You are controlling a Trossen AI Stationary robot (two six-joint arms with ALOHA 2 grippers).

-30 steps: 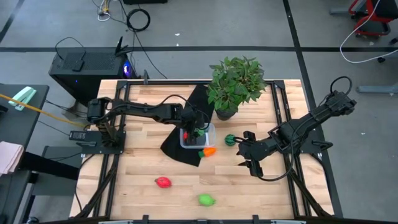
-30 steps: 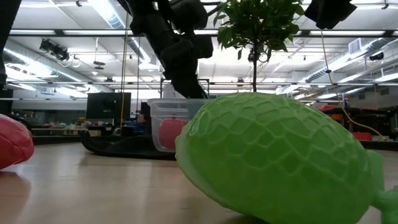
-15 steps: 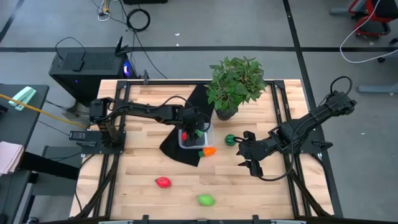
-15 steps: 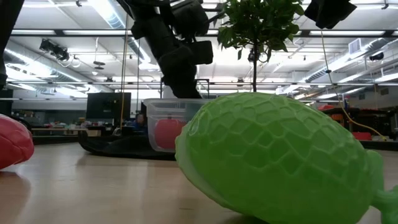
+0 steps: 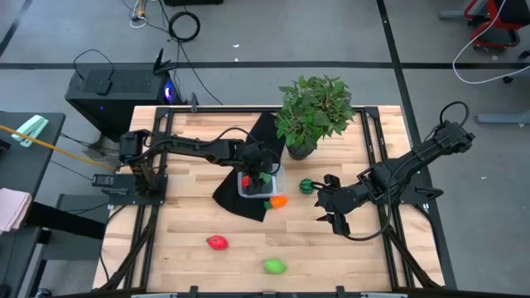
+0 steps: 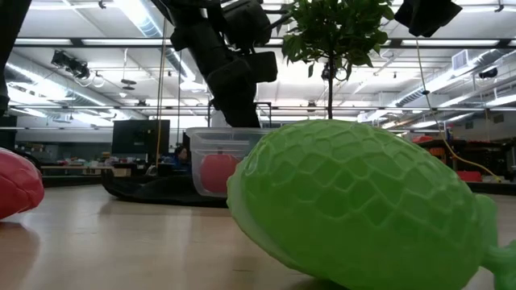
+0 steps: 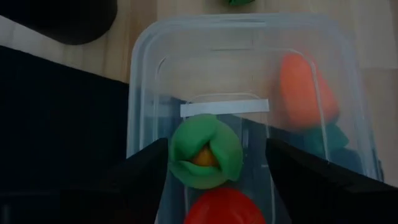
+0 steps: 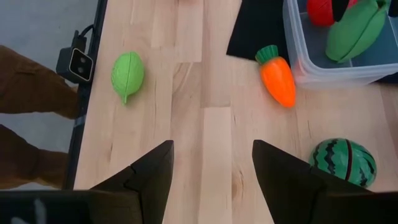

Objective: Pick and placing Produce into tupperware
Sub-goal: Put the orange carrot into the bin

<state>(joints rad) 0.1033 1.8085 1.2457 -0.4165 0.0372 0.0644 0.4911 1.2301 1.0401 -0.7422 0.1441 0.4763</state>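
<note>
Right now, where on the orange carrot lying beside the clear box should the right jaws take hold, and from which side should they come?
Probably the thick orange middle of the carrot, from straight above. It lies flat on the table just outside the tupperware, so the jaws should close across its width, not along it. The green top and narrow tip look harder to hold. The right gripper is open nearby.

The high camera looks straight down on the whole table (image 5: pixel 207 211). The low camera sits at tabletop level, hard against the green netted fruit (image 6: pixel 355 205), facing the room. The left wrist camera peers closely into the tupperware (image 7: pixel 149 56); the right wrist camera, farther off, shares its rim and the carrot (image 8: pixel 277 78).
</note>
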